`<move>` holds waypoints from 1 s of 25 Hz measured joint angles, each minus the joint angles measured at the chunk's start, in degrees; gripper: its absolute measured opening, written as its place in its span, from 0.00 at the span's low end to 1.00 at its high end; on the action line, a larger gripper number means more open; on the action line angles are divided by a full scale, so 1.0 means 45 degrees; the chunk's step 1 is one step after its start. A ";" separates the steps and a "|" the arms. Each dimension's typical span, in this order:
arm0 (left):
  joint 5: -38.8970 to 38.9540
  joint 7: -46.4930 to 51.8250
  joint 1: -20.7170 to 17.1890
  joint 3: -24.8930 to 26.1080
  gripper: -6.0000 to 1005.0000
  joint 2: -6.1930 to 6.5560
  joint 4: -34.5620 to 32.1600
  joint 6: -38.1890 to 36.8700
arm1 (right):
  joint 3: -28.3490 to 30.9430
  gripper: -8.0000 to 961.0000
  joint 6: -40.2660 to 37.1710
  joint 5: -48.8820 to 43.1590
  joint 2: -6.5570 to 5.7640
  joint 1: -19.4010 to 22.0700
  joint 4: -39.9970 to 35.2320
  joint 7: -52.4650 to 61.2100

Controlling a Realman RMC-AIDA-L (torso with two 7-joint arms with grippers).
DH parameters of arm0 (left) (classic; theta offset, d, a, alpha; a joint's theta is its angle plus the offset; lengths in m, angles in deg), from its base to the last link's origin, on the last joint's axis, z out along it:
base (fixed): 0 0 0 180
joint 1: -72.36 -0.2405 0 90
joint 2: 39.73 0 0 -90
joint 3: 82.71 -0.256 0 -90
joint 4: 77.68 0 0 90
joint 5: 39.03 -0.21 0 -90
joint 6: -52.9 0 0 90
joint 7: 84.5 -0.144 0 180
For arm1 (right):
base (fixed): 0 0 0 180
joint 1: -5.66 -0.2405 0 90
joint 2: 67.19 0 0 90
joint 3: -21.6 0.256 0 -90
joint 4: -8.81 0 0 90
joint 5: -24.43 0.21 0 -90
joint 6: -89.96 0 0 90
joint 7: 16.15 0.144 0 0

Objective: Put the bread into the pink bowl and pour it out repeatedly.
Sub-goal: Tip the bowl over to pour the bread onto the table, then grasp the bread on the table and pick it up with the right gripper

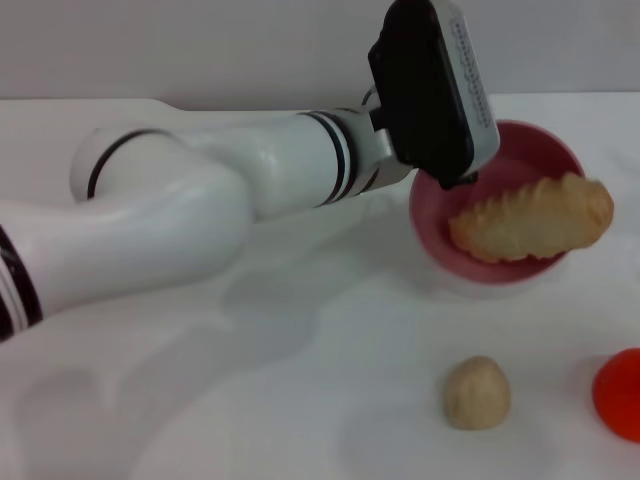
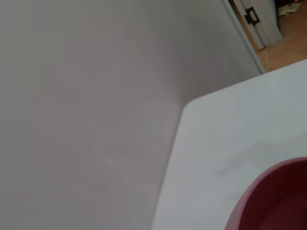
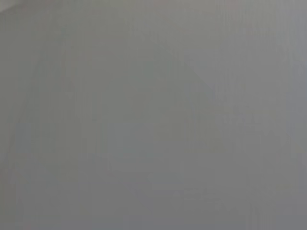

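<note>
My left gripper [image 1: 462, 182] is on the near-left rim of the pink bowl [image 1: 520, 150], toward the table's far right corner; I cannot tell how wide it is open. The bread [image 1: 533, 219] lies in the bowl, one end over the right rim, long axis running left-right, just right of the gripper. A tan bun [image 1: 477, 393] and red object [image 1: 620, 393] sit nearer the front edge, clear. The right gripper is out of sight.

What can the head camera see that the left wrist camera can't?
Only the head view shows the bread lying in the bowl, the left arm reaching to the bowl, a round bun and something red at the edge. Only the left wrist view shows a doorway. Both show the pink bowl and white table.
</note>
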 joint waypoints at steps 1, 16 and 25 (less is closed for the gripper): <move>-0.0324 0.0000 -0.0150 -0.0161 0.05 0.0000 -0.0082 0.0366 | 0.0001 0.54 -0.0011 0.0002 -0.0001 0.0000 0.0003 0.0000; -0.2209 -0.0031 -0.1070 -0.1214 0.05 -0.0016 -0.0438 0.2869 | 0.0003 0.54 -0.0031 0.0033 -0.0012 -0.0047 0.0004 0.0060; -0.2182 -0.0992 -0.1424 -0.1442 0.05 -0.0040 -0.0463 0.4868 | -0.0092 0.54 -0.0024 0.0033 -0.0028 -0.0160 0.0039 -0.0012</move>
